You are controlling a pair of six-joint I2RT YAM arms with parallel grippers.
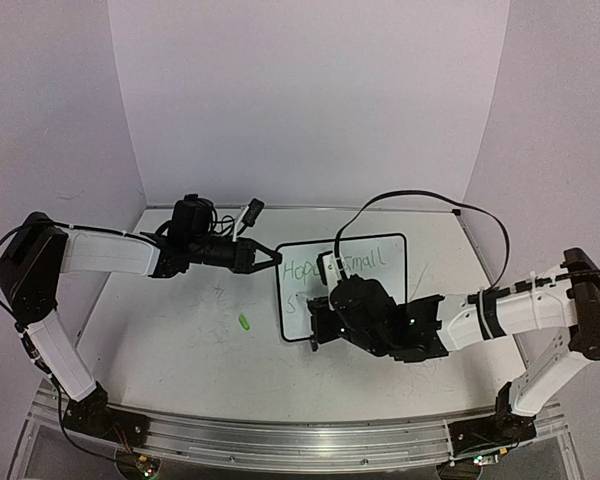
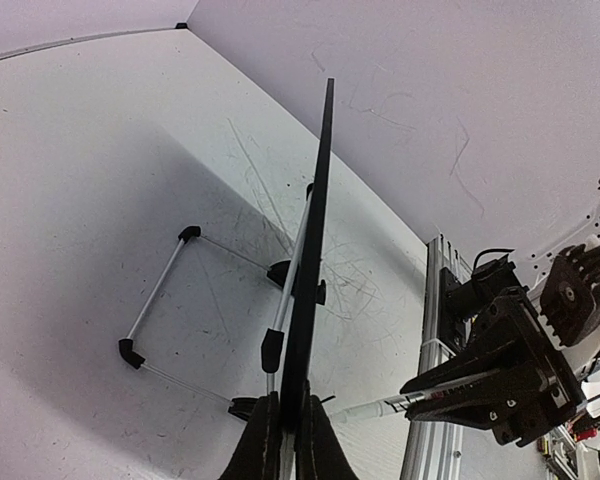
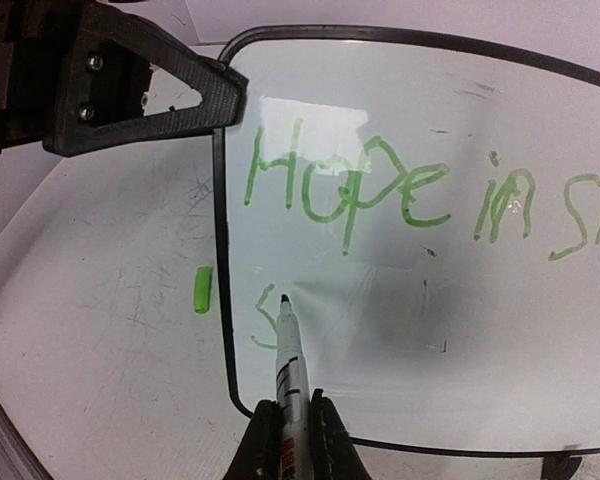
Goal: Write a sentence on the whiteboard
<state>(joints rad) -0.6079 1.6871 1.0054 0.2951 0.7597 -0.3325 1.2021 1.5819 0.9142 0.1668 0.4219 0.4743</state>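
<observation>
The whiteboard (image 1: 380,262) stands tilted at the table's middle, black-framed, also in the right wrist view (image 3: 460,330). Green lettering (image 3: 380,190) reads "Hope in sm…" with an "s" (image 3: 267,318) begun on the second line. My right gripper (image 3: 292,428) is shut on a white marker (image 3: 290,370); its tip sits at the board just right of the "s". My left gripper (image 2: 288,440) is shut on the board's left edge (image 2: 315,250), seen edge-on. In the top view the left gripper (image 1: 270,256) is at the board's upper left corner, and the right gripper (image 1: 332,283) is over its lower left.
A green marker cap (image 1: 245,322) lies on the table left of the board, also in the right wrist view (image 3: 202,290). The board's wire stand (image 2: 170,300) rests behind it. White walls enclose the back and sides. An aluminium rail (image 1: 280,440) runs along the near edge.
</observation>
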